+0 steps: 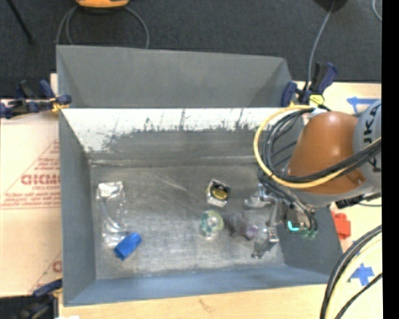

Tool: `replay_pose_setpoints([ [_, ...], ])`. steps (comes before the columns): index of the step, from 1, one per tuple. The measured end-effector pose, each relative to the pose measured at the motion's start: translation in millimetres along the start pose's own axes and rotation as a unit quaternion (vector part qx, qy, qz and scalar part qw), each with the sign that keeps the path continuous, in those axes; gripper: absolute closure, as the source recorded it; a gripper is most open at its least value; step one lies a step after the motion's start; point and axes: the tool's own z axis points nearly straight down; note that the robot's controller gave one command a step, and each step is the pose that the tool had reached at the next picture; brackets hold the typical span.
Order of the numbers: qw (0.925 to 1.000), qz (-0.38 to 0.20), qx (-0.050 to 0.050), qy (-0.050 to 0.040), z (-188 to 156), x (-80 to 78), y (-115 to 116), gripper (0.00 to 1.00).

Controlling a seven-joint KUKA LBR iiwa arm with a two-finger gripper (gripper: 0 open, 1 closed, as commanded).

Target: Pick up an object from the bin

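The wrist wore a glossy orange-brown cover point(322, 155), rounded like a dome. At its nine o'clock edge a bundle of black cables point(261, 153) looped in a wide arc. One pale yellow cable point(319, 179) ran with them and swept under the dome toward four o'clock. At the cover's two o'clock a white link point(371, 123) bore dark lettering. At seven o'clock sat the gripper point(265, 243), grey metal with dark parts. A small teal light point(294, 226) glowed at its two o'clock.

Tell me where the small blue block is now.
In the camera view, the small blue block sits low on the left of the bin floor, just below the crumpled clear plastic wrapper.
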Motion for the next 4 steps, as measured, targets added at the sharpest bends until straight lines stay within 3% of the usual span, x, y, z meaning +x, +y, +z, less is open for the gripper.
replay_pose_setpoints([
  [1,0.9831,-0.183,0.0,-0.005,24.2,-27.7,19.5,0.0],
  [2,0.9961,-0.088,-0.001,-0.0058,71.9,-34.6,17.7,0.0],
  [3,0.996,-0.089,0.0,-0.0092,69.6,-36.9,16.7,1.0],
  [4,0.9958,-0.091,0.001,-0.0077,-69.4,-22.5,21.6,1.0],
])
